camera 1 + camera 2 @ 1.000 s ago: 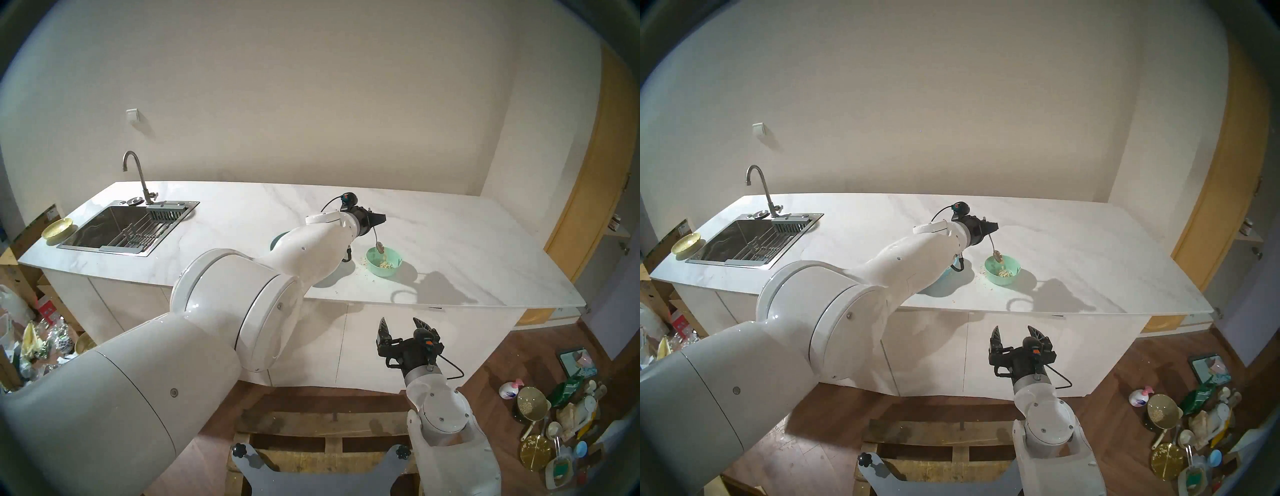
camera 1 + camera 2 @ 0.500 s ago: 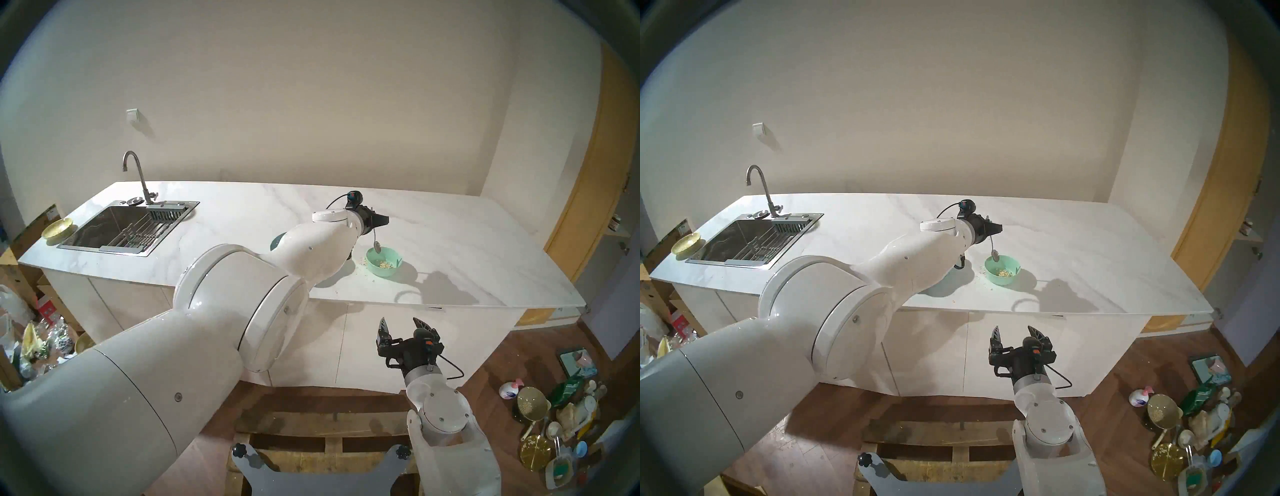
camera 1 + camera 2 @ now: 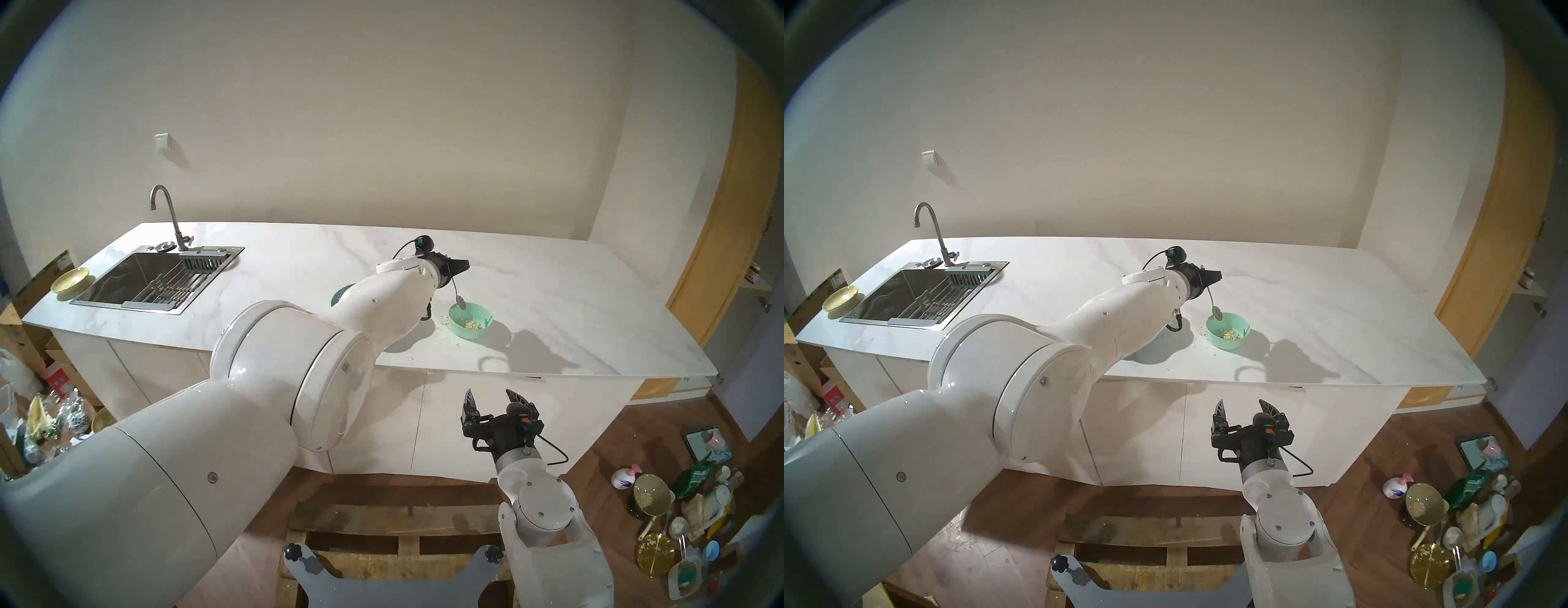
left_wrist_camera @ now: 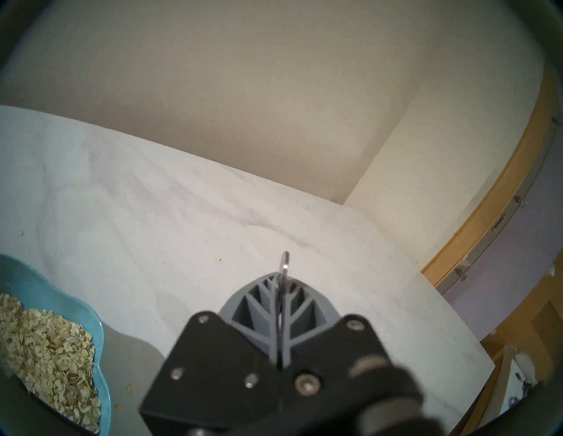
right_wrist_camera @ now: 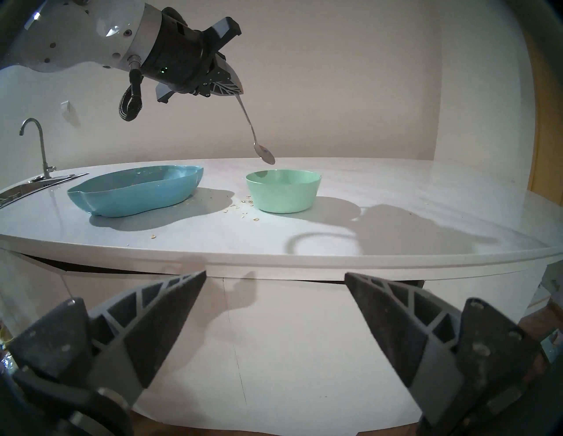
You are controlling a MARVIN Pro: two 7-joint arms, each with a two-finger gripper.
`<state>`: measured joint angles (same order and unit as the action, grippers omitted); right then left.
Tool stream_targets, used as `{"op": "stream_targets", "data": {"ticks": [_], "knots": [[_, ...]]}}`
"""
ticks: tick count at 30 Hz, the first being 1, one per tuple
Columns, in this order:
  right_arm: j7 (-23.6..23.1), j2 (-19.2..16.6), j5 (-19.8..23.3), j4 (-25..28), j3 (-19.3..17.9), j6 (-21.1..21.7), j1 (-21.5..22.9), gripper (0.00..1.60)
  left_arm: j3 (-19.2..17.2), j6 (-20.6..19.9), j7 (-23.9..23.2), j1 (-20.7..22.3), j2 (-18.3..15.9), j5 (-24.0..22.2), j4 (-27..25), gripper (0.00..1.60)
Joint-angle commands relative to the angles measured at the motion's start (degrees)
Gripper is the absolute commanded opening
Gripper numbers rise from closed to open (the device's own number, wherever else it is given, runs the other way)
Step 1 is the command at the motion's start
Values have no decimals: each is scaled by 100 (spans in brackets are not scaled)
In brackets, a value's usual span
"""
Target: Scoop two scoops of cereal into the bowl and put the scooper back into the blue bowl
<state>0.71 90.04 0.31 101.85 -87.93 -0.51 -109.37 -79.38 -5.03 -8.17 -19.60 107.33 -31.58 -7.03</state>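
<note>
1. Nearest the robot: the right gripper hangs in front of the counter edge, about level with the worktop, jaws spread wide with nothing between them. It's well apart from both bowls, so not really in play.
2. On the white marble counter, the mint-green bowl sits to the robot's right of the scalloped blue bowl, with a few stray oat flakes on the counter between them.
3. There's a small patch of cereal in the mint bowl, and a big heap of oats in the blue one in the left wrist view.
4. Farthest out and up: the left gripper is clamped tight on the handle tip of the metal spoon. The spoon slants down, head hanging just above the mint bowl's far-left rim, looking empty.
5. My guess is the key bit is that the blue bowl lies to the left of the spoon head, so the left arm has to swing back that way.
</note>
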Motion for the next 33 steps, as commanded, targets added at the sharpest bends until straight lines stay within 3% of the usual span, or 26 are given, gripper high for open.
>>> {"op": "stream_targets", "data": {"ticks": [1,17,26,33], "knots": [[3,6,2,137,0,-33,35,160,-244,-75,20,291,-15,-202,-144,0],[4,6,2,149,0,-29,28,160,-1845,-480,121,342,-179,-717,-119,0],[4,6,2,153,0,-27,26,160,-2328,-762,-36,290,-202,-711,-51,0],[4,6,2,149,0,-29,28,160,-2428,-797,-240,223,-360,-736,-60,0]]}}
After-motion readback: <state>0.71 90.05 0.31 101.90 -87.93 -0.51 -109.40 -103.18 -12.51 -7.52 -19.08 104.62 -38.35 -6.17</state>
